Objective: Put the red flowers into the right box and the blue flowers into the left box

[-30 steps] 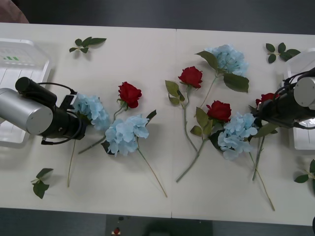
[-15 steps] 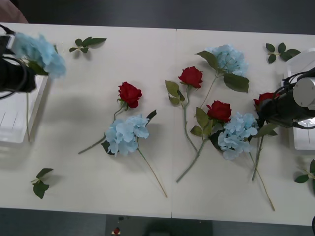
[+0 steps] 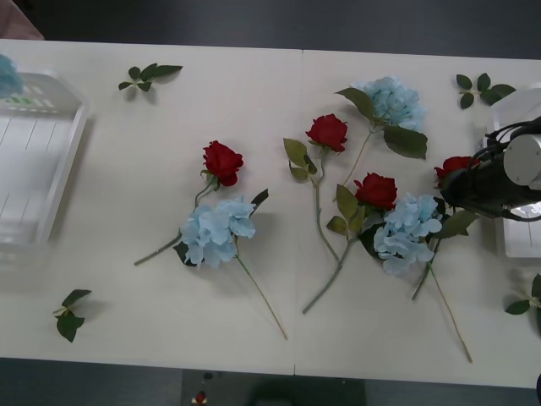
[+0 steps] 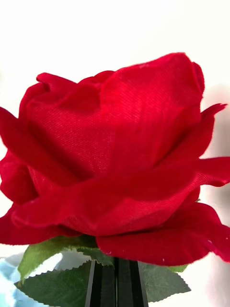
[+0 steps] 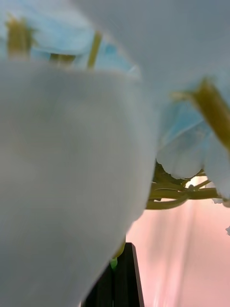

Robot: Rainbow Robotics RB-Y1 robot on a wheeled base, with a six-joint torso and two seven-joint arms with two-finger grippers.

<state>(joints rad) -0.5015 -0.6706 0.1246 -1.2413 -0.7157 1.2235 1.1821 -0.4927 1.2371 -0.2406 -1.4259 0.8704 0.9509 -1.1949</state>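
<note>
Front view: my right gripper (image 3: 455, 188) sits at the right edge, fingers pinched on a red rose (image 3: 454, 168) just beside the right box (image 3: 514, 110). My left fingers (image 5: 125, 280) are pressed together on a blue hydrangea (image 5: 72, 158); a bit of blue shows at the upper left edge, over the left box (image 3: 59, 169). Three roses and three hydrangeas lie across the worktop (image 3: 152, 169).

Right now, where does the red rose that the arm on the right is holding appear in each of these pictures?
Front view: the held rose is near the right edge, at the right tool, beside the right box.
Right wrist view: the held rose looms close above the right tool, which is shut on its stem.
Left wrist view: instead, a blue flower in the left tool.
Shared landmark: the right tool under the bloom.
</note>
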